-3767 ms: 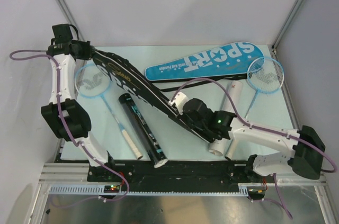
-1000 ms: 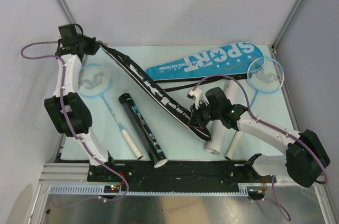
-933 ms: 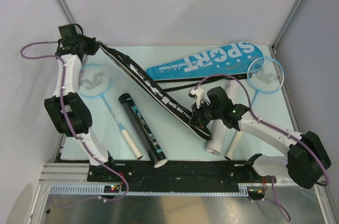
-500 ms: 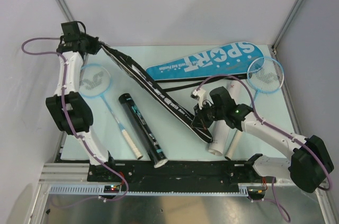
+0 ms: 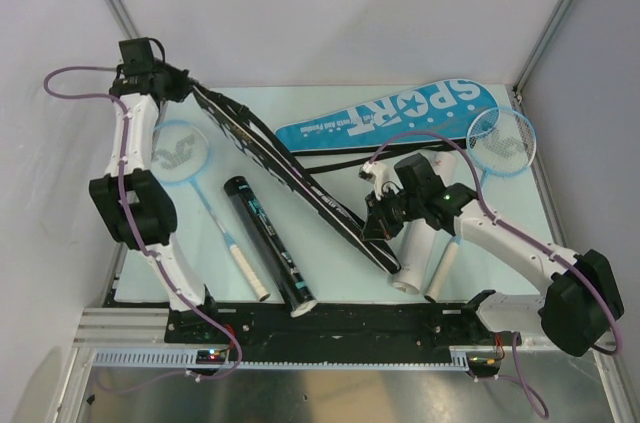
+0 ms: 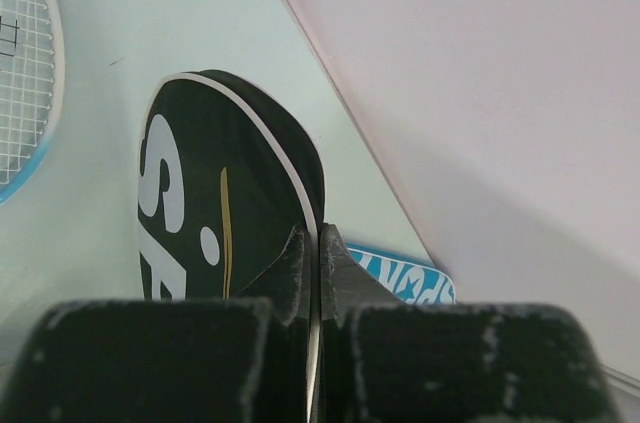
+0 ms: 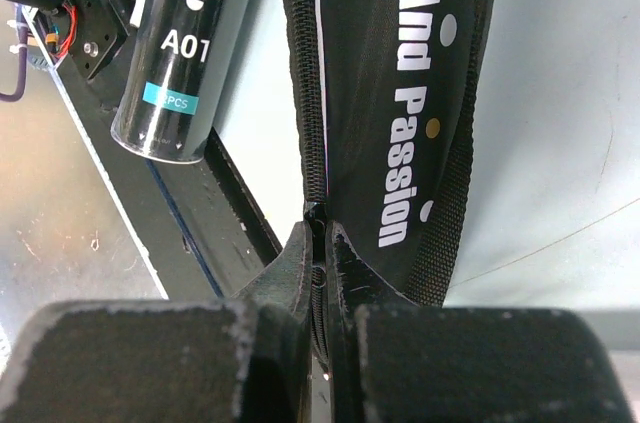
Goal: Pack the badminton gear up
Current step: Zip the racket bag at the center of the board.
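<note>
A black cover (image 5: 290,173) stretches slantwise across the table, held on edge between both arms. My left gripper (image 5: 185,90) is shut on its wide end's white-piped rim (image 6: 318,243) near the back left corner. My right gripper (image 5: 378,223) is shut on the zipper (image 7: 325,238) along its narrow end. The blue "SPORT" cover (image 5: 390,115) lies flat behind it. One light-blue racket (image 5: 178,151) lies at the left, another racket (image 5: 500,141) at the right. A black tube (image 5: 268,243) and a white tube (image 5: 420,243) lie near the front.
The black tube (image 7: 185,53) lies just left of the held cover, next to the black base rail (image 5: 330,318) at the table's near edge. The blue cover's strap (image 5: 340,158) trails beside the black cover. White walls close in the back and the sides.
My right wrist has shifted a little to the right along the cover's narrow end, with the elbow swinging out. The left gripper has crept slightly to the right and back. The left grip has held; the right gripper has taken a new grip nearer the narrow end.
</note>
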Action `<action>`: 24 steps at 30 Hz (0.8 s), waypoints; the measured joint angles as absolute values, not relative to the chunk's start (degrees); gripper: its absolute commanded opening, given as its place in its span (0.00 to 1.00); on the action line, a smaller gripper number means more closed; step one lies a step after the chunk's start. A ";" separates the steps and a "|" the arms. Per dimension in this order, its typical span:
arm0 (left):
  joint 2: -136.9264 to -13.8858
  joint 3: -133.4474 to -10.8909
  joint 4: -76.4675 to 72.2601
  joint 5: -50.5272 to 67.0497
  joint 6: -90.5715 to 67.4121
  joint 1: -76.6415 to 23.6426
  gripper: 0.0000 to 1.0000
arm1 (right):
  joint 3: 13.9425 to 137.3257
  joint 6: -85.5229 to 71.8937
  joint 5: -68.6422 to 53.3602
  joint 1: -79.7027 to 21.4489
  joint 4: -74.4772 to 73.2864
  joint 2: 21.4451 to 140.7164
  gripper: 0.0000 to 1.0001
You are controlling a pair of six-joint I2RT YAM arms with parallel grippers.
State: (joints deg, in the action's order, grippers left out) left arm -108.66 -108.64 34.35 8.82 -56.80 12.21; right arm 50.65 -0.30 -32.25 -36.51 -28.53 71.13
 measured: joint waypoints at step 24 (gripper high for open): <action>-117.01 -120.70 35.59 6.63 -54.92 11.42 0.00 | 48.45 -14.52 -29.50 -37.08 -33.87 71.75 0.00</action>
